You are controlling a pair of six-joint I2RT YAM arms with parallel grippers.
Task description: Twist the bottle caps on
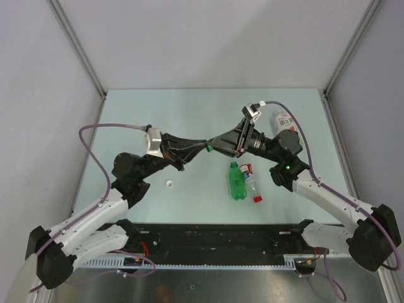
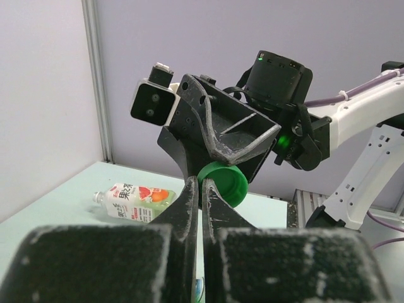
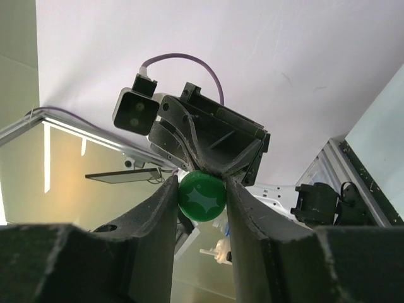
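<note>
A green cap (image 1: 208, 148) hangs in the air between both grippers, which meet tip to tip above the table. My left gripper (image 2: 201, 180) is shut thin on the cap's rim (image 2: 224, 183). My right gripper (image 3: 201, 182) is part open around the cap's sides (image 3: 202, 197), its flat top facing the right wrist camera. The small green bottle (image 1: 236, 182) lies on the table below, beside the slim clear bottle (image 1: 251, 182), which has a red cap (image 1: 257, 199) at its near end. The white cap (image 1: 169, 184) lies loose to the left. The wider clear bottle (image 1: 281, 122) lies at the back right.
The wider bottle also shows in the left wrist view (image 2: 129, 202), lying on the pale green table (image 1: 158, 113). Grey walls and metal posts (image 1: 76, 47) bound the table. A black rail (image 1: 221, 237) runs along the near edge between the arm bases.
</note>
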